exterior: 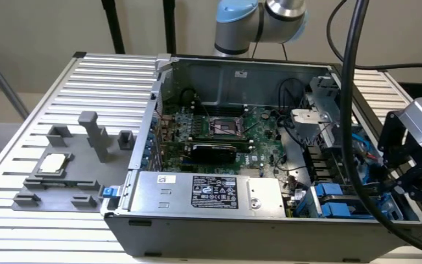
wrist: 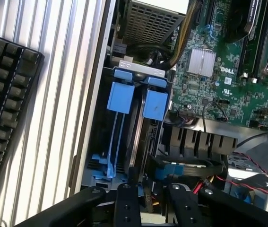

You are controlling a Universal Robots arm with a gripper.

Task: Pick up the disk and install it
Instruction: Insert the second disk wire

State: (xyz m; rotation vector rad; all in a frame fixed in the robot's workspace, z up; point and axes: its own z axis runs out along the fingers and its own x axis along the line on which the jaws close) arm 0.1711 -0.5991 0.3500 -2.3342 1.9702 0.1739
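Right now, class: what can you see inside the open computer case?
Inside the case: green motherboard, silver power supply, blue disk carriers near the gripper. Anything beneath the power supply is covered.

Around the drive bay [wrist: 124, 142]: slatted table [wrist: 63, 94] outside the case wall holds a black keyboard; inward, the motherboard [wrist: 228, 71], cables [wrist: 204, 118] and black shroud [wrist: 195, 139] crowd close.

Exterior view: high, angled down; wrist view: close; shared drive bay [exterior: 343, 201].
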